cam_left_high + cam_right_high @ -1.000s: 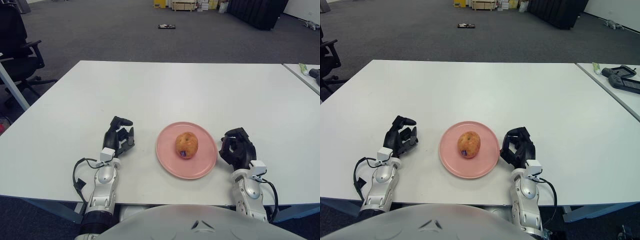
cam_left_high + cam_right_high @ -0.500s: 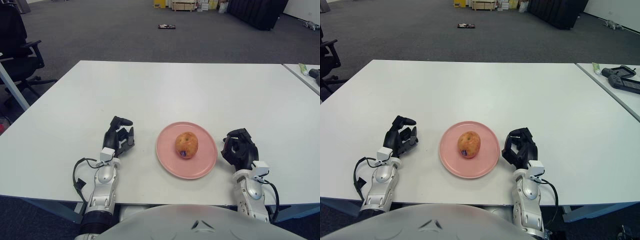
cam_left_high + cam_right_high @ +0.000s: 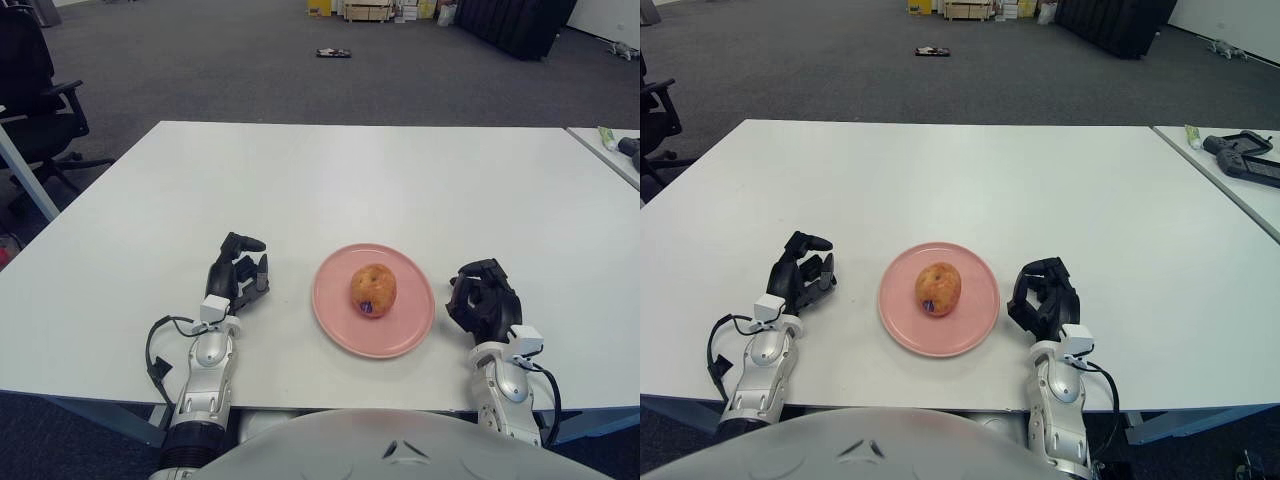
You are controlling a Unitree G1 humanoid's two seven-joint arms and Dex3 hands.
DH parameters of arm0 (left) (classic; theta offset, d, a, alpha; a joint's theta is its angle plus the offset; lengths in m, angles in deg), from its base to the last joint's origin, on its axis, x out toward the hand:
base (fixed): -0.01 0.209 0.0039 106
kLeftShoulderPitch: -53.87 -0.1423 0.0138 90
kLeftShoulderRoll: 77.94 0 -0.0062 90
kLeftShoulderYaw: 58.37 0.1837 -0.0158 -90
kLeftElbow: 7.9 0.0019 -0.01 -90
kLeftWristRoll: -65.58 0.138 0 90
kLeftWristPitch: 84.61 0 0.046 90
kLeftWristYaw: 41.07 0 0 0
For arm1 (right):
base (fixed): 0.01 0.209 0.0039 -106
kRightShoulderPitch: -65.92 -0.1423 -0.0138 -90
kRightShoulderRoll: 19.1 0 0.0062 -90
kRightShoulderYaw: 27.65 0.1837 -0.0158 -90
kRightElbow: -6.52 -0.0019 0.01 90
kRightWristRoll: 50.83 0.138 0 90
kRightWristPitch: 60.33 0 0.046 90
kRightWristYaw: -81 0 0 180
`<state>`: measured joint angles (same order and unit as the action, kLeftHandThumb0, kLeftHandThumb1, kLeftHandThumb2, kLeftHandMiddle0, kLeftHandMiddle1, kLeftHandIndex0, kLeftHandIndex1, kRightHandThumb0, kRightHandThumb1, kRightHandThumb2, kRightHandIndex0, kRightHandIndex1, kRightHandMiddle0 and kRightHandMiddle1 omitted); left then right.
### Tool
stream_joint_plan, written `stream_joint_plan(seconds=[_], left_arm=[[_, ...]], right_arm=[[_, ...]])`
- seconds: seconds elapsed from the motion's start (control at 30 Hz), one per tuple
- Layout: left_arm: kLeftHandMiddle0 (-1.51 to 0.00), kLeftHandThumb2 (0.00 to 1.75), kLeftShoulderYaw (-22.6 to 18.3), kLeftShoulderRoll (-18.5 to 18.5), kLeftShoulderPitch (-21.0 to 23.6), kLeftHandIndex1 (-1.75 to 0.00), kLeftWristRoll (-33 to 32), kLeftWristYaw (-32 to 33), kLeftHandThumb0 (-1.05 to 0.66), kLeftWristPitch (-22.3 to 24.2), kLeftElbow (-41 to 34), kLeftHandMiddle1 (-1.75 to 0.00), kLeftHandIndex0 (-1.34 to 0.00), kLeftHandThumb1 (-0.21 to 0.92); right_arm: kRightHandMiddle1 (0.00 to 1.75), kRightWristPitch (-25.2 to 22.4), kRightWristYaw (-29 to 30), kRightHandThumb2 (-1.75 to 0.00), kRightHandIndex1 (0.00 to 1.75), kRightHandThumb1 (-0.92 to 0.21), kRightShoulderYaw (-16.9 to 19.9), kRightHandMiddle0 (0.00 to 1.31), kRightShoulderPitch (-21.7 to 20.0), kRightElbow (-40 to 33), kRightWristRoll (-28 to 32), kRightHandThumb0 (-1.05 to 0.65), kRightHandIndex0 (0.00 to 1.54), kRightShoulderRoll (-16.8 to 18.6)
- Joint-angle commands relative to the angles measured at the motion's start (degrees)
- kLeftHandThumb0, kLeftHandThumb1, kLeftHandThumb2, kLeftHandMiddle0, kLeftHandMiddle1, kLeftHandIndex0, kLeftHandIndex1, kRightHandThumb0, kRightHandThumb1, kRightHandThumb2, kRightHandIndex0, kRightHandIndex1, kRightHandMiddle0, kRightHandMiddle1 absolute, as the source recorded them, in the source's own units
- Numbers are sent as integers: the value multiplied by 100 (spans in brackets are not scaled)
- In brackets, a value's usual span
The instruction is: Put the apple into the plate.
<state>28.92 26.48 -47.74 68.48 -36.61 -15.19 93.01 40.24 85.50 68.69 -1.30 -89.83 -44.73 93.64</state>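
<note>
Apple [image 3: 373, 290] sits upright in the middle of the pink plate [image 3: 336, 324], a small dark sticker on its near face, and nothing touches it. The plate lies on the white counter [image 3: 330, 180] between the two hands, so the placing looks finished and the step in hand is, by judgement, the retreat.

The right hand [image 3: 481, 300] shows just beside the plate's right rim, apart from it, its dark fingers curled inward and grasping nothing. The left hand [image 3: 238, 273] shows to the left of the plate, a little farther off, fingers loosely bent with one raised, and it holds nothing either.

To finish well, the right hand should draw straight away from the rim, toward the robot's own side and outward, rather than sweeping across the plate. A knuckle catching the rim could slide the plate or tip the fruit, which is rounded and would likely roll if nudged. Keeping the fingers curled as the hand goes makes it a smaller shape to clear the edge. The left hand needs no move at all.

Off to the far right, a second tabletop [image 3: 1200, 152] carries a dark controller [image 3: 1244, 157] and a small tube [image 3: 1193, 135], well apart from the work.
</note>
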Motion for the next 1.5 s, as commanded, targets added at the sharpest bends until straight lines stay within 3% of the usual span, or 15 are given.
stream_joint_plan(seconds=[0.0,0.67,1.47], left_arm=[[-85,92,2,-15,3,-175,32,-9,-39,43,-37,-175,-37,64],[-81,92,11,-19,-4,-175,45,-28,-39,98,-55,-175,-37,64],[-88,97,53,-18,-13,-175,104,-14,-40,83,-95,-175,-40,60]], right_arm=[[175,32,0,-109,175,-51,21,46,-23,-41,18,-42,107,-1],[175,-1,-17,-105,175,-54,7,44,-26,-39,-15,-41,106,-57],[175,-20,-95,-105,175,-54,46,44,-41,-52,128,-41,105,7]])
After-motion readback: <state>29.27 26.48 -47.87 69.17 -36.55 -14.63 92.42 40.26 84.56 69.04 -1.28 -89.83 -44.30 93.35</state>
